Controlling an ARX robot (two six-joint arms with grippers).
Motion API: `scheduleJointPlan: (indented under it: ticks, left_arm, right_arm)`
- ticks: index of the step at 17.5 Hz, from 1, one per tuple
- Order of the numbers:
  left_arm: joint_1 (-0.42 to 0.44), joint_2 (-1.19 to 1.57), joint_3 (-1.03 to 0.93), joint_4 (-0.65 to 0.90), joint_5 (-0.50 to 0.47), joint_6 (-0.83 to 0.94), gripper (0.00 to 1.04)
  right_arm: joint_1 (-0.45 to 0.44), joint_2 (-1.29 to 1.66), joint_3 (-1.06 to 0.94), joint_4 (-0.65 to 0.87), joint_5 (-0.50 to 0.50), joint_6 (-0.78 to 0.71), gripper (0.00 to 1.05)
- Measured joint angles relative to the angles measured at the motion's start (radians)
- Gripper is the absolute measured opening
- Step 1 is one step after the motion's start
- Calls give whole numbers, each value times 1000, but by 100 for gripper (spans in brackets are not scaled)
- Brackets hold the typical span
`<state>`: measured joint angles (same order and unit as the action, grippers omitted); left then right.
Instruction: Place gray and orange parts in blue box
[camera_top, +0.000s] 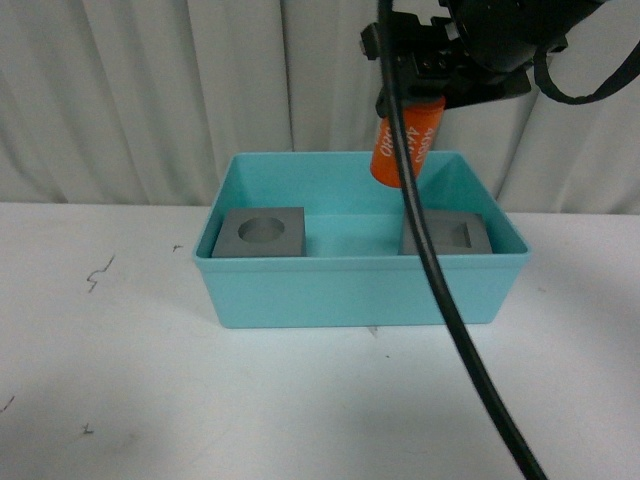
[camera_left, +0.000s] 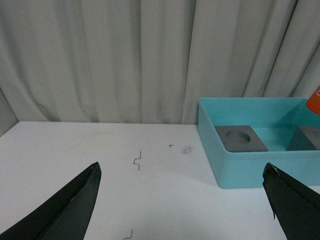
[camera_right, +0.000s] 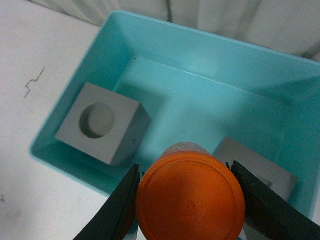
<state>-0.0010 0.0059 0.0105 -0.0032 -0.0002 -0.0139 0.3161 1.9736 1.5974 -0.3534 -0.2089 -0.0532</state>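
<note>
My right gripper (camera_top: 408, 108) is shut on the orange cylinder (camera_top: 405, 144), holding it in the air above the blue box (camera_top: 360, 290). From the right wrist, the cylinder's orange end (camera_right: 191, 197) fills the space between my fingers (camera_right: 118, 210), over the box interior (camera_right: 200, 100). Two gray cubes lie inside the box: the one with a round recess (camera_top: 261, 232) (camera_right: 102, 128) (camera_left: 241, 138) at its left end, the other (camera_top: 447, 233) (camera_right: 260, 167) at its right. My left gripper (camera_left: 182, 192) is open over bare table, left of the box (camera_left: 240, 165).
A black cable (camera_top: 440, 290) hangs from the right arm across the front of the box. A white curtain (camera_top: 150, 90) runs behind the table. Small pen marks (camera_top: 97, 275) dot the white tabletop (camera_top: 100, 380).
</note>
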Motion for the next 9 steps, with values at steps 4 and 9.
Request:
scheduleJointPlan:
  ticks: [4, 9]
  left_arm:
    - [0, 0, 0, 0, 0, 0, 98]
    - [0, 0, 0, 0, 0, 0, 98]
  right_arm:
    - [-29, 80, 22, 9, -21, 0, 48]
    - [-8, 156, 125, 14, -43, 0, 48]
